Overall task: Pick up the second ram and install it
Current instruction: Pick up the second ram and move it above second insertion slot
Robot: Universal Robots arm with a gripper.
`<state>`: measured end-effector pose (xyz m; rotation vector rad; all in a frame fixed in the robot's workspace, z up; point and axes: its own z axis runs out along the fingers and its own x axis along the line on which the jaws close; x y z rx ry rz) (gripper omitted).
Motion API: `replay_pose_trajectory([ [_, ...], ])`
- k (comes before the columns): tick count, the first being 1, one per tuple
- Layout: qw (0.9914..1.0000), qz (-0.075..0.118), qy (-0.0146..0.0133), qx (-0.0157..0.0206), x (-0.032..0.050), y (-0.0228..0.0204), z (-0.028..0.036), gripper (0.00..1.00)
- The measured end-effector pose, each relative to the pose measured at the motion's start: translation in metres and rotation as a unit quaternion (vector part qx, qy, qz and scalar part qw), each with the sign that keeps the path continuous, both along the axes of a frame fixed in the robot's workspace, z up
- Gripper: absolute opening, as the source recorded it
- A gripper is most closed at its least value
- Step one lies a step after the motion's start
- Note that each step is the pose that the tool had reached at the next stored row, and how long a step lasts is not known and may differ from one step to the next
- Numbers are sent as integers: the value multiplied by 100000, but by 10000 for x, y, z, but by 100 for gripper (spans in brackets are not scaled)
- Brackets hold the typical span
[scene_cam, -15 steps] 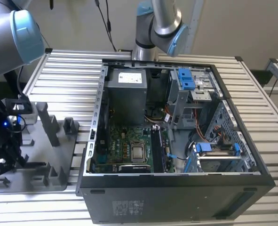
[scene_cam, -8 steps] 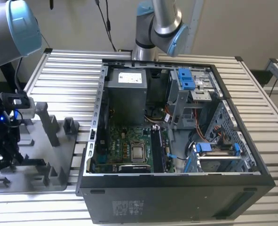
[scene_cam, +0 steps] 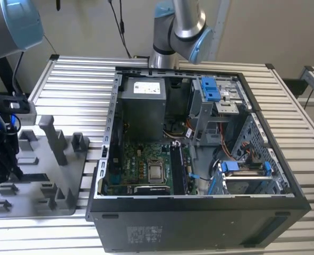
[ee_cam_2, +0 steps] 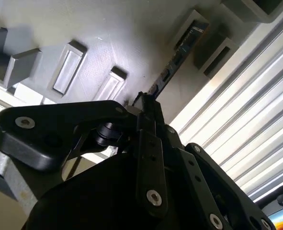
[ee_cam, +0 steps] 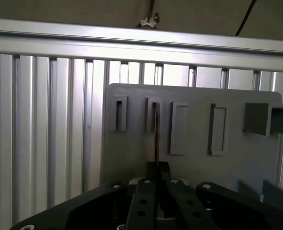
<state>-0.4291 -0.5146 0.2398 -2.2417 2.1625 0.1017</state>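
The second ram [ee_cam: 156, 134] is a thin dark stick seen edge-on, held just above its slot in the grey fixture plate [ee_cam: 237, 153]. In the second wrist view the second ram [ee_cam_2: 167, 72] runs from above a raised holder on the plate [ee_cam_2: 131, 38] down to my fingertips. My gripper [ee_cam: 158, 167] is shut on the stick's near end, its black fingers pressed together around it; the gripper [ee_cam_2: 143, 100] grips the same end there. In the exterior view my gripper [scene_cam: 0, 164] hangs over the fixture plate [scene_cam: 40, 204] at the view's far left.
An open computer case [scene_cam: 199, 218] lies on the ribbed aluminium table [scene_cam: 77, 79], with its motherboard [scene_cam: 141, 164], power supply [scene_cam: 142, 106] and blue drive brackets exposed. A tall grey post [scene_cam: 53, 138] and several small blocks rise from the fixture plate. A second arm's base [scene_cam: 178, 26] stands behind the case.
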Motion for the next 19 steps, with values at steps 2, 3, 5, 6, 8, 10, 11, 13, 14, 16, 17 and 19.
replay_pose_trajectory([
  [2,100000,-2,-1,-1,0,0,46,14],
  [3,100000,-3,-1,-1,0,0,66,14],
  [5,100000,-4,11,-4,0,0,107,14],
  [6,100000,-3,25,-10,0,0,126,14],
  [8,100000,-7,29,-15,0,0,165,14],
  [10,100000,-6,32,-16,0,0,209,14],
  [11,100000,-9,36,-19,0,0,230,14],
  [13,100000,-14,38,-21,0,0,272,14],
  [14,100000,-24,35,-16,0,0,289,14],
  [16,100000,-43,33,-18,0,0,316,14],
  [17,100000,-57,34,-17,0,0,335,14],
  [19,100000,-92,32,-19,0,0,379,14],
])
